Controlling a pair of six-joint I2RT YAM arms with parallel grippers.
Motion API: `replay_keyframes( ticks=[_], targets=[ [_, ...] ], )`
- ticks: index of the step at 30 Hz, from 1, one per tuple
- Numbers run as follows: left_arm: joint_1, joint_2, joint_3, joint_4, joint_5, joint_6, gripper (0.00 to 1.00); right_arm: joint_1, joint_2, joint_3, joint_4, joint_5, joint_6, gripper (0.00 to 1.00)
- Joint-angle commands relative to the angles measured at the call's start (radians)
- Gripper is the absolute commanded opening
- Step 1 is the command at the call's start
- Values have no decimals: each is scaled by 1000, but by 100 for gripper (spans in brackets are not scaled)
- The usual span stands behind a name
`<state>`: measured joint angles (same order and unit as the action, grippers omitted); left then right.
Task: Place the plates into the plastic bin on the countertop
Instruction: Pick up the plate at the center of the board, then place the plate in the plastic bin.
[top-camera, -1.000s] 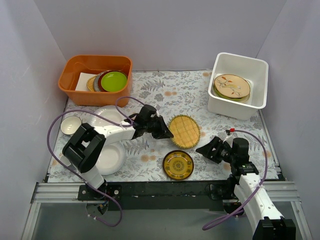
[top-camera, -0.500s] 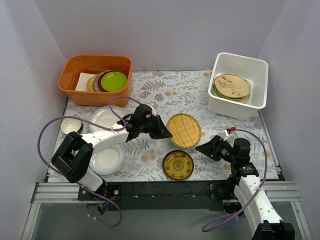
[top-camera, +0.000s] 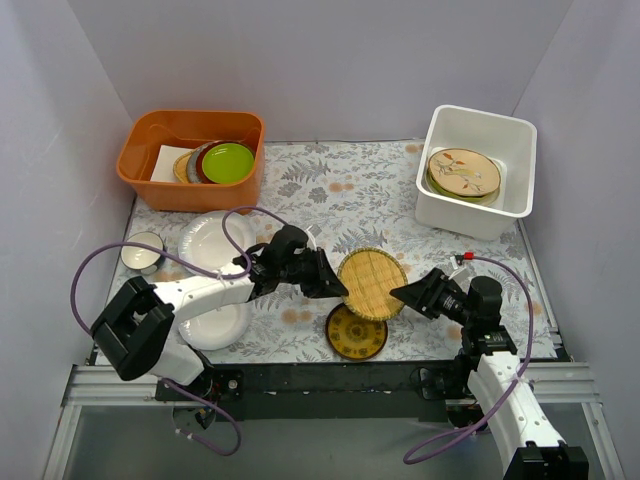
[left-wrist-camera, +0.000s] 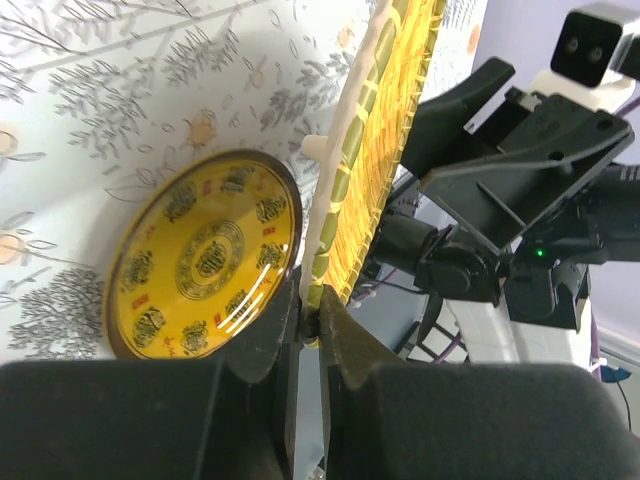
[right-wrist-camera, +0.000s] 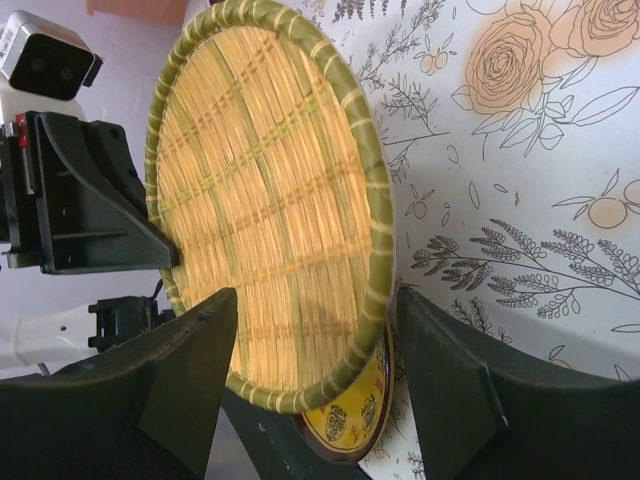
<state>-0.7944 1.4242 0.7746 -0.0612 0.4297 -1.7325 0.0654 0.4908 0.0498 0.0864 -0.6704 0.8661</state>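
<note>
Pale grey countertop (top-camera: 330, 190), fern and orange-flower print, plain walls on three sides.

Nearest the arm bases: amber patterned plate (top-camera: 357, 331) lies flat by the front edge. To its left, one plain white plate (top-camera: 215, 322) lies partly under the left arm.

Just beyond: yellow woven-look plate (top-camera: 372, 283) is off the surface and tilted, with its lower edge over the amber plate. Left gripper (top-camera: 338, 284) is pinched onto the plate's left rim; the left wrist view shows the jaws closed on the thin edge. Right gripper (top-camera: 412, 293) is spread wide, one jaw to each side of the opposite rim. Whether it touches the plate cannot be told.

Handling, as a judgement: the plate looks light and stiff. The raised green rim offers the only real purchase, as the face is too broad to span. An edge pinch on one side may let it pivot or slip, so a second hold belongs on the far rim.

Farther left: second white plate (top-camera: 213, 237), small white bowl (top-camera: 140, 250).

Far side: plastic bin (top-camera: 520, 135) at the right, holding the tan bird plate (top-camera: 463, 172) on top of others. Orange tub (top-camera: 145, 150) at the left holds its own stack.
</note>
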Motion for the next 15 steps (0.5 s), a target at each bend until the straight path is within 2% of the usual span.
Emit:
replay_keyframes(
  ticks=[1,4,6,7,10,15],
  targets=[
    [-42,-79,6,41,-11,-32,0,-4,5,-41,56,-18,13,70],
    [-58,-88,9,40,-9,-50,0,-4,8,-42,53,-17,11,66],
    [-65,-103,11,44,-14,-59,0,-3,8,-42,49,-15,11,57],
    [-66,-107,11,41,-17,-58,0,-4,8,-42,47,-14,11,47],
    [-66,-116,15,32,-22,-61,0,-4,-3,-39,38,-11,13,31],
    [-68,-129,2,20,-32,-61,0,-4,-12,-34,24,-9,11,18]
  ],
)
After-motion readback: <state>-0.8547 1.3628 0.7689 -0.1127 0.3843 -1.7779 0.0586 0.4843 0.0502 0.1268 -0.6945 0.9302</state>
